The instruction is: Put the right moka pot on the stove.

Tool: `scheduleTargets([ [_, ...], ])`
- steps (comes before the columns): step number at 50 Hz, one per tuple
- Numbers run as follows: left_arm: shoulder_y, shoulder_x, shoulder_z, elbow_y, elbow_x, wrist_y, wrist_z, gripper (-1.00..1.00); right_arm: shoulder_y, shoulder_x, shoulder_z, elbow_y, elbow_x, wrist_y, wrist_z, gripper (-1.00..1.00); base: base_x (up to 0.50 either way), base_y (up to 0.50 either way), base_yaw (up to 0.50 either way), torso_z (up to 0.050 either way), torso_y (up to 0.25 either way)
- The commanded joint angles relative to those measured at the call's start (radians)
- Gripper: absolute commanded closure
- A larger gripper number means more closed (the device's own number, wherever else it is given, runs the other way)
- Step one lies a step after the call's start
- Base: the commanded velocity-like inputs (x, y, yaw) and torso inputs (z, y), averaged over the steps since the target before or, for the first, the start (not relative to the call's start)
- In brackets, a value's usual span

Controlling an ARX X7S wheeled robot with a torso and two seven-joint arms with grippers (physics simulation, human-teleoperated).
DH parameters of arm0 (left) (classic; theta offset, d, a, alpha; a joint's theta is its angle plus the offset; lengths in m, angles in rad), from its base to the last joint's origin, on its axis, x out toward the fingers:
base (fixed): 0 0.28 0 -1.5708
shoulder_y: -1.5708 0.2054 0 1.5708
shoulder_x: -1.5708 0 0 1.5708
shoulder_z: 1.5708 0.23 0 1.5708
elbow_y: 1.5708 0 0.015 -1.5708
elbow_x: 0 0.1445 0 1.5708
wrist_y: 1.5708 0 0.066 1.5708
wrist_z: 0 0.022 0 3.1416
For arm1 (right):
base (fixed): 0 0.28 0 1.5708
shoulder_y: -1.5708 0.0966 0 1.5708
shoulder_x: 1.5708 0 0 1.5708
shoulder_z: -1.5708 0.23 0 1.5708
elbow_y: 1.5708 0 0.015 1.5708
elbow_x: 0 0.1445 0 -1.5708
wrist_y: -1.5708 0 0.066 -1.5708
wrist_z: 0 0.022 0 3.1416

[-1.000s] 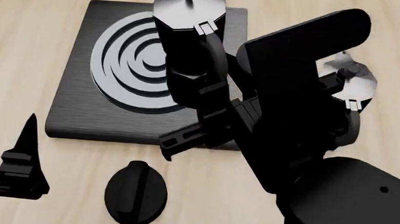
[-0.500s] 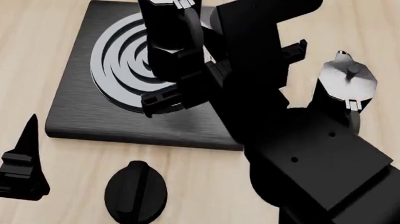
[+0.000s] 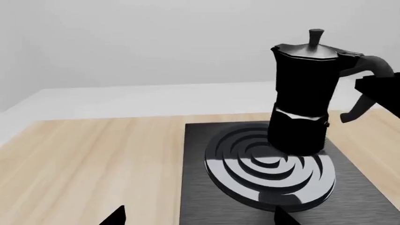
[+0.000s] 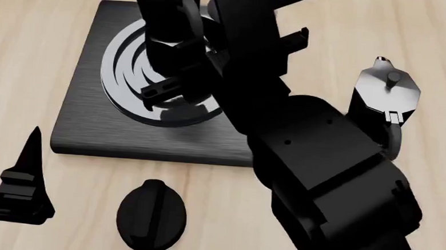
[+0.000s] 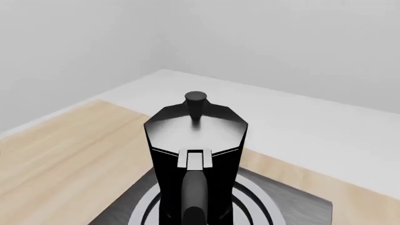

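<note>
- Since a second ago we have shifted our right gripper (image 4: 181, 80) and the right moka pot (image 4: 167, 24) slightly leftward over the burner rings (image 4: 126, 80).
- Nearest us, on the near side of the stove, our left gripper (image 4: 21, 189) waits idle over the bare wood table (image 4: 28, 46); both dark fingertips show, wide apart, so its jaws stand open.
- Just beside it, in front of the stove's near edge, lies the black oval knob (image 4: 151, 216), untouched.
- Over the stove, our right gripper is clamped on the pot's black handle, with the arm crossing the slab's right half.
- From the left wrist view the pot (image 3: 303, 93) stands upright at the far edge of the rings (image 3: 269, 171); whether its base touches or hovers just above them, we cannot tell.
- It looks black and faceted, waisted at the middle, with a shiny grey lid and small knob, seen clearly from the right wrist (image 5: 196, 154).
- Beyond the stove's right edge stands the twin pot (image 4: 381, 99), well apart.
- We judge the carry nearly done: lowering and release remain.
</note>
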Motion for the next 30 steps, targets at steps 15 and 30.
scheduleTargets([
  [15, 0.009, -0.007, -0.004, 0.016, 0.003, 0.02, -0.004, -1.0, 0.041, -0.081, -0.045, 0.236, -0.124, -0.203, -0.099, 1.0, 0.0, 0.0, 0.0, 0.0, 0.001],
  [30, 0.024, -0.01, -0.002, 0.025, 0.014, 0.044, 0.005, -1.0, 0.039, -0.122, -0.076, 0.382, -0.171, -0.292, -0.127, 1.0, 0.0, 0.0, 0.0, 0.001, 0.001],
])
